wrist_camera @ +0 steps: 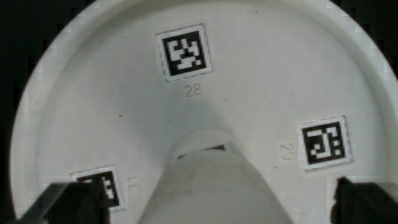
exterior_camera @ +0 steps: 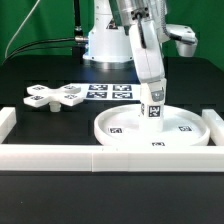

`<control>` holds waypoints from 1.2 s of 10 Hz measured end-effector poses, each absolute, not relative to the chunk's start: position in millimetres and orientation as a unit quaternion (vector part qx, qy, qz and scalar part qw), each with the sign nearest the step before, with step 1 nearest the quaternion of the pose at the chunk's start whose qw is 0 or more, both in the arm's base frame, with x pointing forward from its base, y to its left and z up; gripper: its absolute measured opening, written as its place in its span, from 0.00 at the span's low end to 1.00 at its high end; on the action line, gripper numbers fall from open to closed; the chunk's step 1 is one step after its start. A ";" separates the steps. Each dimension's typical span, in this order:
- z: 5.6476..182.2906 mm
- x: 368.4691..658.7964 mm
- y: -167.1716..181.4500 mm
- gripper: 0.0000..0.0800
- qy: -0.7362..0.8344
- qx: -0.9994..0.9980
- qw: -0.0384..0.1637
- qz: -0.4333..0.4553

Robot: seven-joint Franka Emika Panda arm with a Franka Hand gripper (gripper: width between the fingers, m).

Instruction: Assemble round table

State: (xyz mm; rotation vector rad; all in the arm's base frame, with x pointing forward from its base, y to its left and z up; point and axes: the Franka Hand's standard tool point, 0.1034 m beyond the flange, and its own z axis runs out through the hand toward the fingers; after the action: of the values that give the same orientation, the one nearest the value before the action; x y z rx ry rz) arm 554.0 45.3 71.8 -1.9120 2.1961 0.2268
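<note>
While the leg (exterior_camera: 153,112) stands on the disc top (exterior_camera: 190,126), the gripper (exterior_camera: 152,100) is seen unclenched around it. The cross base (exterior_camera: 55,97) is seen well apart.

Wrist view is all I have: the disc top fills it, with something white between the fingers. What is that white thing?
Observer: The short cylinder leg, standing upright at the middle of the disc top.
Operator: Where is the other part?
Observer: The cross-shaped base lies flat to the exterior view's left of the disc top, apart from it.
Operator: Anything nearer the camera?
Observer: A long white border rail runs in front of the disc top.
</note>
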 end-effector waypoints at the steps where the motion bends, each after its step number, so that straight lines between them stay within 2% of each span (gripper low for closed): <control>1: 71.7 553.9 45.2 0.81 0.716 -0.685 0.113 0.072; 4: 71.8 553.7 46.2 0.81 0.615 -0.778 0.114 0.058; 7: 75.1 559.3 55.7 0.81 0.459 -0.883 0.091 0.032; 12: 74.6 558.7 55.7 0.81 0.286 -0.954 0.094 0.015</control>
State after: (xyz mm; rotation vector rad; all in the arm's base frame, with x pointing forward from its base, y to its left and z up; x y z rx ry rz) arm 558.7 55.7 74.6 -2.8287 0.8481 0.0434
